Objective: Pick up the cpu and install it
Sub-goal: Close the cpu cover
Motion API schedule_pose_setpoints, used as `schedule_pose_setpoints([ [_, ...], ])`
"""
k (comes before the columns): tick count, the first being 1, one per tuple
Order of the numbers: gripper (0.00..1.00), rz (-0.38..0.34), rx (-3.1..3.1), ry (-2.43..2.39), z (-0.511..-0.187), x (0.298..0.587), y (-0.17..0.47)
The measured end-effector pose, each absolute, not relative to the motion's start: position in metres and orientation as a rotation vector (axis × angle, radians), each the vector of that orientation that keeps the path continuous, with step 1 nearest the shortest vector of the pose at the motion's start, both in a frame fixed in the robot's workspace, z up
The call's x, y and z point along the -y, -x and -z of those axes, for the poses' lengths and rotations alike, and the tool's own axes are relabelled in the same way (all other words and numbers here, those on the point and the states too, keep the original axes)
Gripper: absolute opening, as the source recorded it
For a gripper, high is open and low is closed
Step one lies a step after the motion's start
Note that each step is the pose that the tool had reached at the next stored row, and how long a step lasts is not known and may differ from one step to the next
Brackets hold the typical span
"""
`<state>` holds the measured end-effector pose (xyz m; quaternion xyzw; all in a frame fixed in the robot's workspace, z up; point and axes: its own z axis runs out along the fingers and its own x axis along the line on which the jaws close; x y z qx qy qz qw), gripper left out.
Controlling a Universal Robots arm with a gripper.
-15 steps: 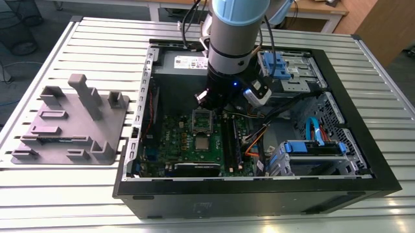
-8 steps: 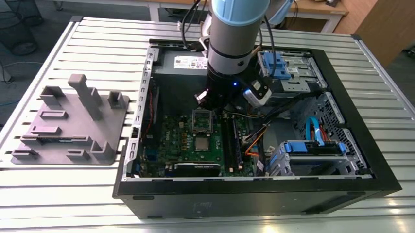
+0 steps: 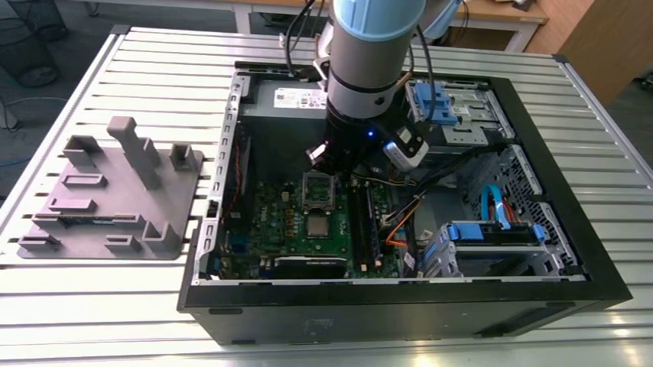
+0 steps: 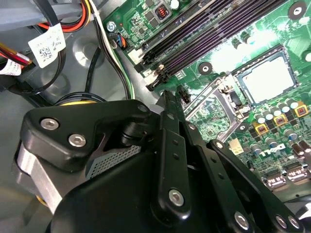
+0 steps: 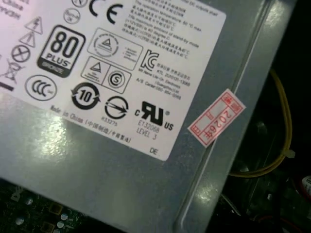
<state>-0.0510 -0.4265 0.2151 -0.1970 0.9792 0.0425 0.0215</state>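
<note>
Exterior view: where is the black gripper [image 3: 329, 160]?
— Just above the dark metal socket frame [image 3: 320, 189]; it is closed.
— And the small square silvery cpu [image 3: 320, 225]?
— Flat, lid up, mid green motherboard [image 3: 271, 222], beside that frame.

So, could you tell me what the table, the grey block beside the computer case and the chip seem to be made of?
The table looks like bare metal, probably aluminium: pale ribbed slats with a dull sheen. The grey block looks like matt plastic, perhaps printed: uniform grey, no glare. The chip has a metal-looking lid: flat, pale and silvery.
</note>
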Motion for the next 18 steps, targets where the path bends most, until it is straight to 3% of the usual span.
schedule_pose_setpoints([
  [18,0.11,-0.135,-3.028,0.646,-0.2213,0.43,0.051],
])
